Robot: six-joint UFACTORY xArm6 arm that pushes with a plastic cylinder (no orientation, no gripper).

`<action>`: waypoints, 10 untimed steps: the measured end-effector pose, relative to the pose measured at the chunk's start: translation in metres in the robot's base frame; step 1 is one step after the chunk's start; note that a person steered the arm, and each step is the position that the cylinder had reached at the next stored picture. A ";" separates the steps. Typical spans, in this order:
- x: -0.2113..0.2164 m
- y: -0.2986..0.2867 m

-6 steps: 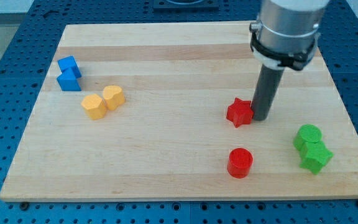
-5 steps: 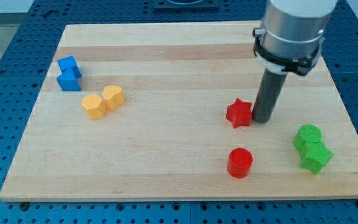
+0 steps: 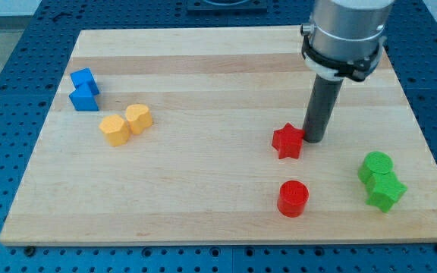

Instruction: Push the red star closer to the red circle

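The red star (image 3: 287,141) lies right of the board's middle. The red circle (image 3: 293,198) lies below it, towards the view's bottom, with a gap between them. My tip (image 3: 315,139) stands on the board right against the star's upper right side, touching it or very nearly so.
Two blue blocks (image 3: 84,89) sit at the view's upper left. A yellow hexagon (image 3: 114,130) and a yellow heart (image 3: 138,117) touch each other left of the middle. Two green blocks (image 3: 380,180) sit near the board's (image 3: 203,68) right edge.
My tip has moved a little to the view's left and up. The red star has slid slightly left. The red circle has not moved.
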State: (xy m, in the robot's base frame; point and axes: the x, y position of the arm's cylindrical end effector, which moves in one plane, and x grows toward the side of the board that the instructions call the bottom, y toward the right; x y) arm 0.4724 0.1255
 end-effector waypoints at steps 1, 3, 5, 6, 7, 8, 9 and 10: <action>-0.009 -0.002; -0.043 0.001; -0.050 -0.034; -0.044 -0.039; -0.011 -0.033; 0.001 -0.033; 0.009 -0.033; 0.028 -0.033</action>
